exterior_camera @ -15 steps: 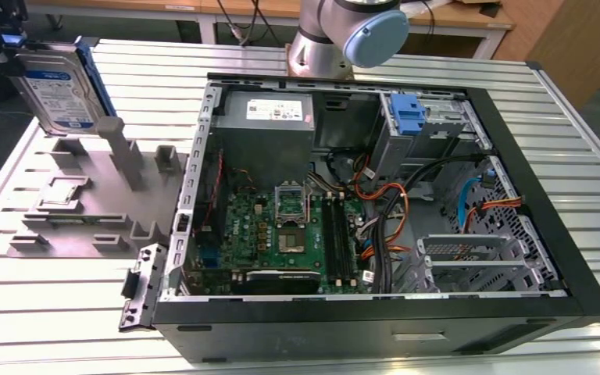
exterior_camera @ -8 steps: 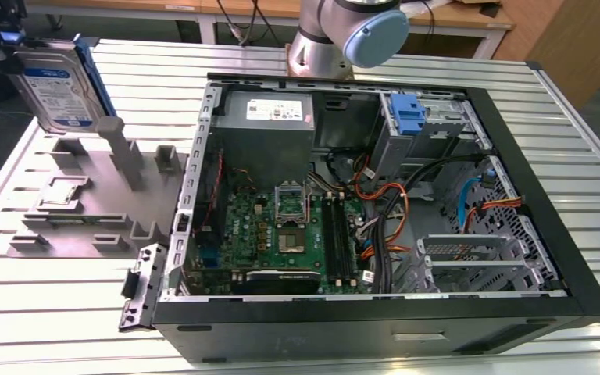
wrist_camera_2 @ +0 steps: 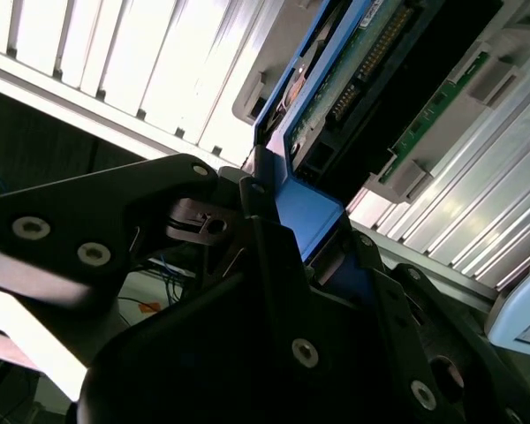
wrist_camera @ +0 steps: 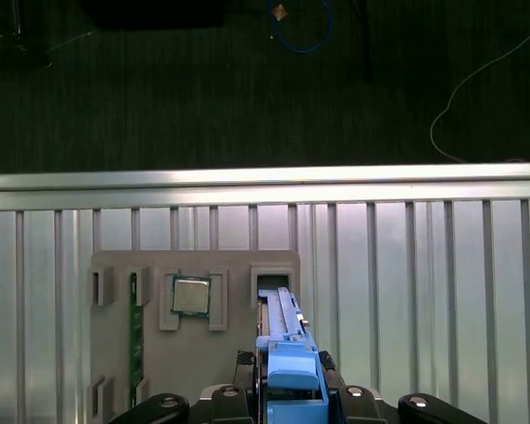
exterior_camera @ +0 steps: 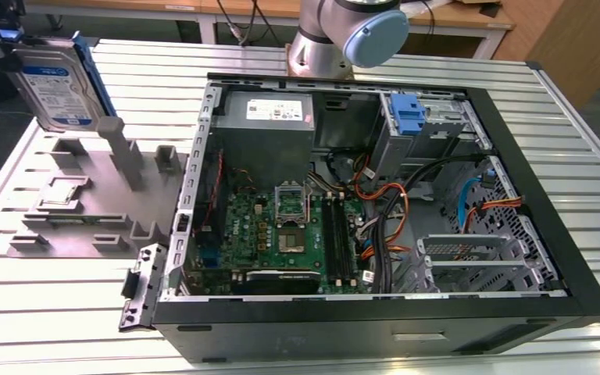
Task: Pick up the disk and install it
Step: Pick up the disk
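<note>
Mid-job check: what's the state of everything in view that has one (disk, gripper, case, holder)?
disk: held upright, raised above the grey holder, outside the case.
gripper: shut on the disk's blue carrier.
computer case: lying on its side, panel off, interior exposed.
grey holder: disk slot looks empty; chip and memory stick seated.

Disk (exterior_camera: 58, 84): silver-grey drive, white-and-blue label on its face, blue rail along one edge. It stands upright on edge, in the air above the grey fixture (exterior_camera: 71, 195), at the exterior view's left of the open case (exterior_camera: 383, 320). The second wrist view shows its green circuit-board side.
</note>
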Robot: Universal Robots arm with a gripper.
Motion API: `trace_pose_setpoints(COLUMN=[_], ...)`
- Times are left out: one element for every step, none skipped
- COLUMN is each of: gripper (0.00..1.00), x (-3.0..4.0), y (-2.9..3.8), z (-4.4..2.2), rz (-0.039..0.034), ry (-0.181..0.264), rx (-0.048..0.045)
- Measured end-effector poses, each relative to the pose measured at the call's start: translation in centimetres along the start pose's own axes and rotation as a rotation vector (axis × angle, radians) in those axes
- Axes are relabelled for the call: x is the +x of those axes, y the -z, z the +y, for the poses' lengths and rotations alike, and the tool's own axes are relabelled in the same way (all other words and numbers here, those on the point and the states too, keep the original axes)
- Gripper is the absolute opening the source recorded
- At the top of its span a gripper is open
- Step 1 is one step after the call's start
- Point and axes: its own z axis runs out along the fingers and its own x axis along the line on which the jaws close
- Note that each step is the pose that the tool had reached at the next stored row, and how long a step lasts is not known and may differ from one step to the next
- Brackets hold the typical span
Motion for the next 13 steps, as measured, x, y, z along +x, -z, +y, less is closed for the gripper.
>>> trace_pose_setpoints(gripper=[0.37,0.37,0.37,0.37,0.37,0.37,0.37,0.37,0.37,0.37,0.37,0.37,0.37], x=[0.00,0.00,0.00,0.00,0.00,0.00,0.00,0.00,0.00,-0.01,-0.01,-0.01,-0.01], y=[0.04,0.08,0.13,0.18,0.25,0.32,0.39,0.46,0.52,0.59,0.66,0.72,0.78], z=[0.00,0.00,0.00,0.00,0.00,0.00,0.00,0.00,0.00,0.00,0.00,0.00,0.01], rz=[0.0000,0.0000,0.0000,0.0000,0.0000,0.0000,0.0000,0.0000,0.0000,-0.0001,-0.0001,0.0000,0.0000], ry=[0.000,0.000,0.000,0.000,0.000,0.000,0.000,0.000,0.000,0.000,0.000,0.000,0.000], rx=[0.0000,0.0000,0.0000,0.0000,0.0001,0.0001,0.0001,0.0001,0.0001,0.0001,0.0001,0.0001,0.0001])
